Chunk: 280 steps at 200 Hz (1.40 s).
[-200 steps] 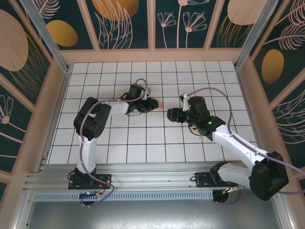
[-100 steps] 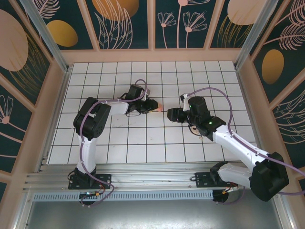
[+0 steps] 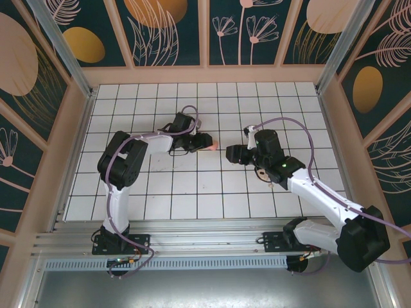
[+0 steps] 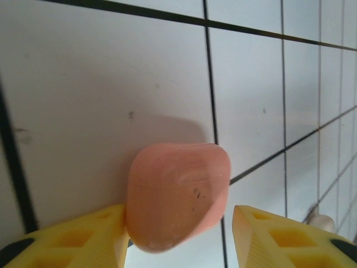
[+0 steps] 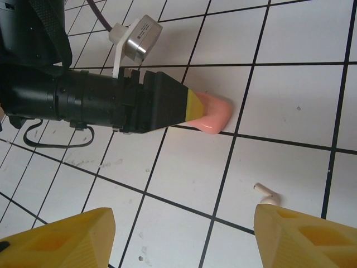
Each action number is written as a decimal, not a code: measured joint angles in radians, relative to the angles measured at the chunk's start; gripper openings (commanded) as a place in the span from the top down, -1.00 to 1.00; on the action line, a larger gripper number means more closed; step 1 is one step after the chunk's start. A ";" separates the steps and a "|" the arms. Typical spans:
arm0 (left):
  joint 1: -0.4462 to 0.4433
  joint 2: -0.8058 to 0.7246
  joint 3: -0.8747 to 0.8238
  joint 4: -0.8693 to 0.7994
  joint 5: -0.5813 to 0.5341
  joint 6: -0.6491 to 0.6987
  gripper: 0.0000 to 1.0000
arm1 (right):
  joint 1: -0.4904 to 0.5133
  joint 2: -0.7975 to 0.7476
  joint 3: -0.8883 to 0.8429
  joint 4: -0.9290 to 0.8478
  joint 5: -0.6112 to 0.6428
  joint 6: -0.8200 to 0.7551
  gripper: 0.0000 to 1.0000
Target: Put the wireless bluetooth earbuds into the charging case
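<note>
The left gripper [image 4: 178, 223] is loosely straddling the case [image 4: 177, 190], risking shoving it sideways on closing, while the right gripper [image 5: 183, 216] is gaping wide.

The bench [image 3: 160, 192] is a white tiled surface ruled with black grid lines, faintly scuffed and speckled in places. The salmon-pink charging case [image 4: 177, 195] rests on one tile, just beside a grid line. A small pale stub [image 5: 266, 191] lies on a neighbouring tile, apart from it.
</note>
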 measured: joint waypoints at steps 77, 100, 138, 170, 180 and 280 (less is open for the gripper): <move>0.002 -0.188 -0.066 -0.140 -0.208 0.101 -0.05 | -0.046 0.013 0.064 -0.139 0.024 0.002 -0.35; 0.002 -0.288 -0.121 -0.155 -0.268 0.129 -0.04 | -0.114 0.066 0.097 -0.228 0.054 0.018 -0.33; 0.002 -0.358 -0.200 -0.160 -0.322 0.160 -0.04 | -0.239 0.171 0.099 -0.379 0.098 0.038 -0.26; 0.002 -0.359 -0.219 -0.179 -0.336 0.167 -0.03 | -0.339 0.260 0.116 -0.467 0.105 0.033 -0.25; 0.002 -0.364 -0.221 -0.178 -0.336 0.167 -0.03 | -0.357 0.281 0.130 -0.483 0.109 0.028 -0.25; 0.002 -0.421 -0.298 -0.146 -0.363 0.163 -0.03 | -0.377 0.381 0.153 -0.486 0.060 0.000 -0.22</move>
